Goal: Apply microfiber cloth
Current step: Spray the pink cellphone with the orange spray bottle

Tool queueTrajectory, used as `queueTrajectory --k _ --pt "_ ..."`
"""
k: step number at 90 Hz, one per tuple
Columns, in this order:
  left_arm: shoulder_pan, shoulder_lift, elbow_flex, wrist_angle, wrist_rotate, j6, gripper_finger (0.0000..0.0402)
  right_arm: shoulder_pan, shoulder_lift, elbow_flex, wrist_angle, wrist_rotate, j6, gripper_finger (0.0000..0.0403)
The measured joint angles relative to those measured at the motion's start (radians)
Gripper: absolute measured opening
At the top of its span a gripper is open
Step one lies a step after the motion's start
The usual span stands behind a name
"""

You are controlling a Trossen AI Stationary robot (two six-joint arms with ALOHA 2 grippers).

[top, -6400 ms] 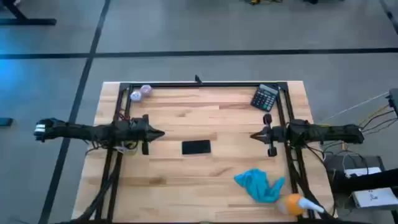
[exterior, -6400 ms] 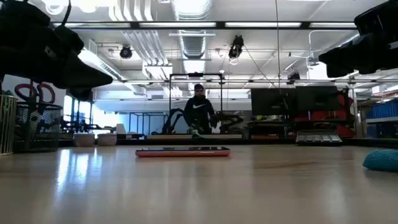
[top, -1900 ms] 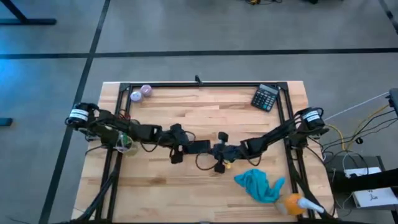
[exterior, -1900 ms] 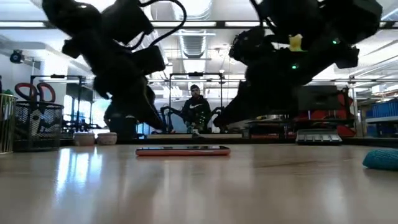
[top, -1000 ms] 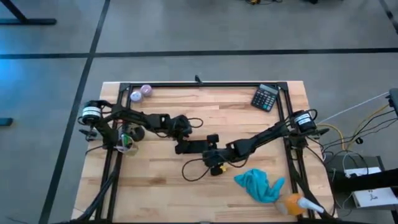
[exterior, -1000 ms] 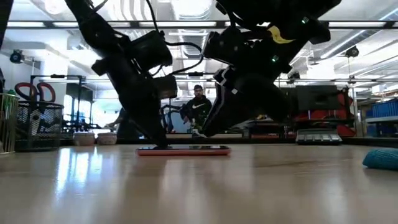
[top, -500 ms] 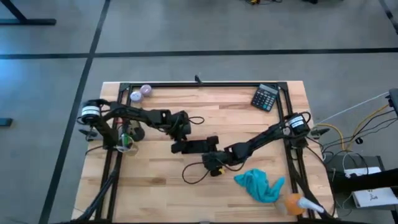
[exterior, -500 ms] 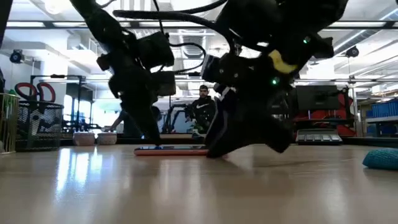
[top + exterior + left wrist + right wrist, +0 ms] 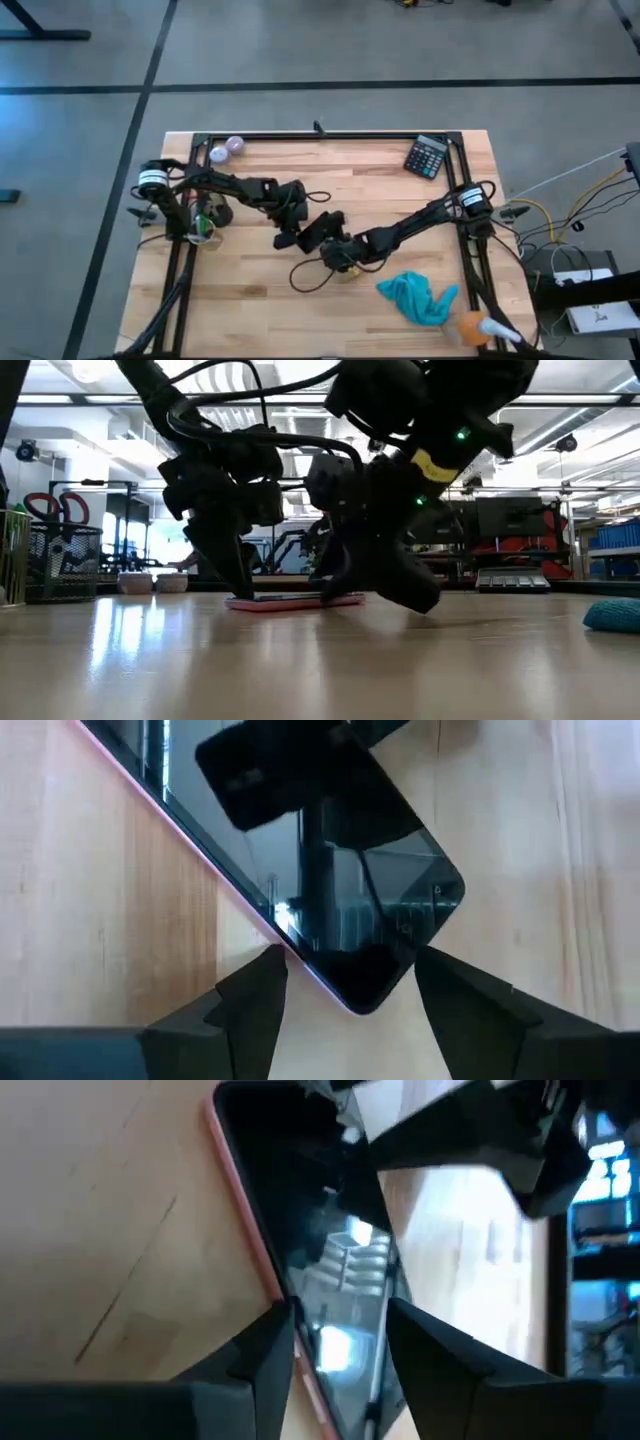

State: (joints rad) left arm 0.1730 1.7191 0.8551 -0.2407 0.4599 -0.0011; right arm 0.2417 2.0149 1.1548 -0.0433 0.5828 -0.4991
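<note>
The black phone (image 9: 322, 230) with a pink rim lies slantwise on the middle of the table. My left gripper (image 9: 293, 238) is at its left end and my right gripper (image 9: 335, 248) at its right part, both shut on it. In the low view the phone (image 9: 290, 601) shows low over the wood between the two grippers. The teal-blue microfiber cloth (image 9: 415, 297) lies crumpled on the table near the front right, and no gripper touches it. The low view shows only an edge of the cloth (image 9: 612, 617) at the far right. My left gripper has the phone's end (image 9: 360, 990) between its two fingers, which meet the pink rim (image 9: 283, 942) on one side and the dark edge (image 9: 432, 935) on the other. The fingers point down and stand askew to the phone, around a corner. My right gripper pinches the phone across its width, one finger on the pink long edge (image 9: 272, 1285) and the other on the opposite long edge (image 9: 392, 1285). The fingers come from above, slanting in from the near right. Whether the phone is clear of the table I cannot tell.
An orange spray bottle (image 9: 472, 327) lies at the front right corner beside the cloth. A calculator (image 9: 427, 157) sits at the far right, and small pale objects (image 9: 225, 150) at the far left. A black frame (image 9: 320, 135) borders the table. A person sits in the room behind.
The phone has turned on the table from lying along the table's length to lying slantwise. My right gripper has come down and in toward the phone's right part. My left gripper has stayed at the phone's left end.
</note>
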Motion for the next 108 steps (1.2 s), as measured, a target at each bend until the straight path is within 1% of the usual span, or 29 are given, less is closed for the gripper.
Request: queueTrajectory --k 6,16,23,41,59,66,73,83,96,108 --pt "0.000 0.000 0.000 0.004 0.000 0.005 0.0204 0.000 0.003 0.000 0.003 -0.028 -0.032 0.0138" --pt "-0.002 0.000 0.000 0.009 -0.003 0.010 0.0205 -0.004 0.002 -0.004 -0.006 -0.134 -0.052 0.0134" --pt "-0.002 0.000 0.000 0.012 -0.004 0.015 0.0208 -0.004 0.002 -0.005 -0.006 -0.147 -0.053 0.0132" --pt "-0.015 0.000 -0.001 0.039 -0.006 0.019 0.0210 -0.023 0.008 -0.007 0.018 -0.122 -0.058 0.0123" --pt "-0.032 0.000 -0.002 0.041 -0.015 0.018 0.0202 -0.016 0.009 -0.003 0.042 -0.124 -0.139 0.0108" --pt "-0.036 0.000 -0.002 0.042 -0.015 0.018 0.0200 -0.007 0.009 -0.001 0.044 -0.093 -0.148 0.0102" --pt "-0.037 0.000 -0.002 0.038 -0.014 0.019 0.0199 0.006 0.008 0.003 0.041 -0.032 -0.150 0.0097" --pt "-0.038 0.000 -0.002 0.031 -0.013 0.026 0.0198 0.017 0.002 0.015 0.046 -0.017 -0.151 0.0094" --pt "-0.039 0.000 -0.002 0.028 0.008 0.036 0.0198 0.021 0.001 0.022 0.048 -0.018 -0.153 0.0098" --pt "-0.043 0.001 -0.003 0.039 0.082 0.043 0.0198 0.020 -0.002 0.041 0.056 -0.009 -0.156 0.0105"
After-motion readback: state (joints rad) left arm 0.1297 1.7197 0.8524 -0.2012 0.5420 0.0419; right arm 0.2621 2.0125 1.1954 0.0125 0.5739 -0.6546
